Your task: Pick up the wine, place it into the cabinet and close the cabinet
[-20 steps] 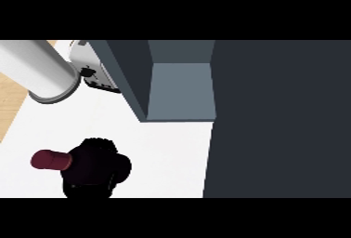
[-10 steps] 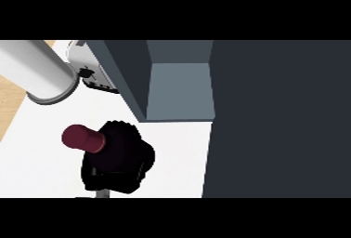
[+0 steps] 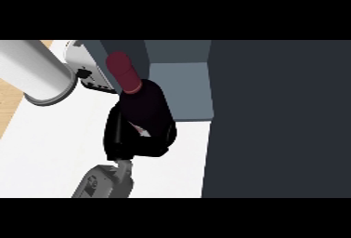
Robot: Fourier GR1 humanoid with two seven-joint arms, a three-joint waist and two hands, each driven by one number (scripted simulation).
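In the head view, a black hand [image 3: 133,137] on a grey forearm [image 3: 103,182] came up from the lower edge at about six o'clock. It entered left of centre, and which of the robot's two hands it was could not be told from this view alone. Its fingers were curled round the body of a dark glass wine bottle with a maroon capsule top [image 3: 140,100], clamped on it. The bottle tilted, its maroon neck pointing toward eleven o'clock and its dark body hiding part of the hand.

The bottle's neck overlapped the front edge of the open grey cabinet compartment [image 3: 182,90], which lay at about twelve o'clock from the hand. A large dark slate panel [image 3: 281,121] filled the view's right half, at three o'clock from the bottle.

At ten o'clock stood a big light grey cylinder [image 3: 34,74], with a small white-and-black device [image 3: 89,74] just beside it, next to the bottle's neck. The white counter top [image 3: 55,139] spread below, with a strip of wooden floor [image 3: 10,97] at nine o'clock.
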